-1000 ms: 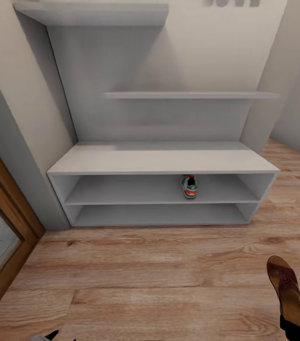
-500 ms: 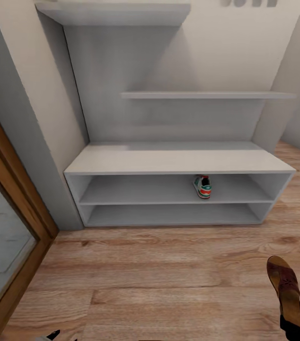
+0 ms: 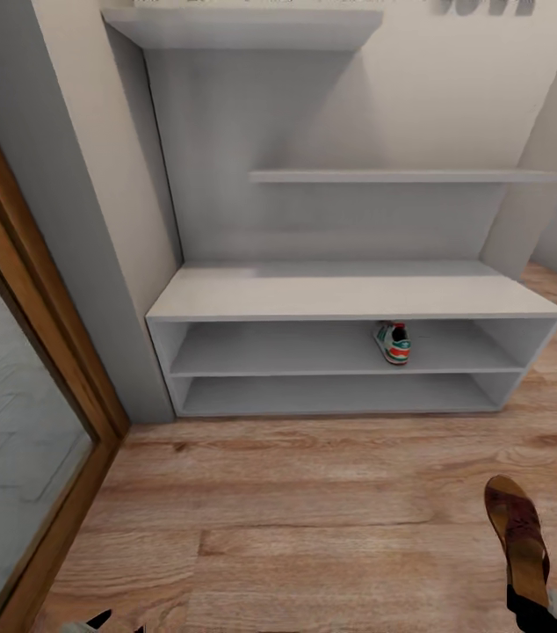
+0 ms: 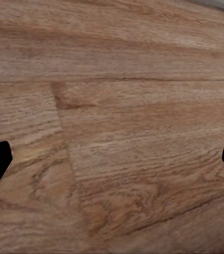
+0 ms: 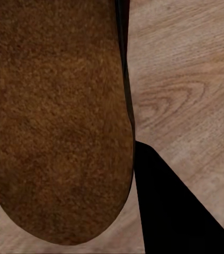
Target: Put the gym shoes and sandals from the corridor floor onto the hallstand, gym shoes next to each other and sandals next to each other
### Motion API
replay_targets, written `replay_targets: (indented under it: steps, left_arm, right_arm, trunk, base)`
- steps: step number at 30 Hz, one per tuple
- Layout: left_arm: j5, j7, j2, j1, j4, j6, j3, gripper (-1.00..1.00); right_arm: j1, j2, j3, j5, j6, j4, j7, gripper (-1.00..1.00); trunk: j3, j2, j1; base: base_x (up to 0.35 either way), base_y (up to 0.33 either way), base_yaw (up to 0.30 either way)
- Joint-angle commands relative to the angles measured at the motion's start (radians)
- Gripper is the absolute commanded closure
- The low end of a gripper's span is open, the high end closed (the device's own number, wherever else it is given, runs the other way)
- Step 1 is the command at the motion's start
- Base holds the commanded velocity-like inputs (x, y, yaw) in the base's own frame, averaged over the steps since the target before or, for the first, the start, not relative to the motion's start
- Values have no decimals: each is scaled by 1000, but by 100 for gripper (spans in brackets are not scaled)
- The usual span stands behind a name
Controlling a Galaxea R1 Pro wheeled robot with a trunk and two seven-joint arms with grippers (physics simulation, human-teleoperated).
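While the head view catches one gym shoe point(image 3: 393, 342) shelved: right hand point(image 5: 135, 174) pinching sandal point(image 5: 53, 116), left hand point(image 4: 112, 159) spread.

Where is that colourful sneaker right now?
In the head view, the gym shoe sits alone on the hallstand's upper open shelf, right of centre, off the floor.

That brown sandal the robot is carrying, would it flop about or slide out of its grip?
The sandal sticks straight out from the right gripper without drooping, so it is probably fairly stiff. Being flat and thin, it is likely light. Its underside looks rough, so slipping seems unlikely.
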Motion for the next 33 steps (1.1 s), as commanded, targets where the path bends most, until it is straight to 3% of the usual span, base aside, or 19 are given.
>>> replay_targets:
  steps: [1,6,7,9,10,11,12,15,17,19,21,23,25,29,33]
  left_arm:
    - [-9,-4,-1,-1,-2,-4,6,-100]
    - [-9,-18,0,-1,-5,-4,-1,-100]
    - [-10,-114,5,-2,-6,-3,1,-100]
    - [-10,-178,6,-5,-6,1,2,-100]
    - [-11,-239,8,-17,-6,21,2,-100]
    - [-11,-243,8,-27,-7,35,2,-100]
    - [-13,-247,9,-49,-7,63,-2,-100]
    - [-16,-256,7,-70,-7,98,-7,-100]
    - [-18,-273,6,-75,-5,107,-9,-100]
    - [-21,-302,4,-77,2,110,-12,-100]
    - [-22,-313,4,-77,4,110,-12,-100]
    - [-22,-325,4,-75,6,109,-13,-100]
    - [-22,-328,4,-75,7,109,-14,-100]
    - [-25,-331,3,-73,8,108,-15,-100]
    - [-26,-332,4,-70,8,107,-14,-100]
  right_arm:
    - [-1,3,-9,6,-3,0,3,100]
    - [-1,6,-9,4,-2,-3,2,100]
    - [-1,7,-9,5,-2,-2,2,100]
    - [-2,8,-8,5,-2,1,3,100]
    - [-2,38,16,5,0,3,6,100]
    - [-2,61,45,8,2,-1,6,100]
    - [-2,95,105,12,5,-9,2,100]
    - [-6,152,219,16,36,-34,-1,100]
    - [-17,186,277,18,90,-51,-3,100]
    - [-51,231,333,18,204,-87,-19,100]
    - [-75,253,353,18,270,-109,-37,100]
    - [-132,303,383,18,401,-144,-93,100]
    - [-162,327,393,18,452,-153,-128,100]
    - [-271,400,409,16,545,-157,-272,100]
    - [-350,400,413,16,565,-146,-331,100]
  trunk:
    - [-1,0,-1]
    - [-1,0,-1]
    - [-1,0,-1]
    - [-1,0,-1]
    - [-1,0,-1]
    - [-1,0,-1]
    - [-1,0,-1]
    - [-1,0,-1]
    - [-1,0,-1]
    - [-1,0,-1]
    - [-1,0,-1]
    - [-1,0,-1]
    - [-1,0,-1]
    - [-1,0,-1]
    - [-1,0,-1]
  base:
    - [-109,100,0]
    - [-35,32,0]
    - [-2,1,0]
    - [-1,0,0]
    - [0,0,0]
    - [0,0,0]
    - [0,0,0]
    - [0,0,0]
    - [0,0,0]
    - [0,0,0]
    - [0,0,0]
    - [0,0,0]
    - [0,0,0]
    - [0,0,0]
    - [0,0,0]
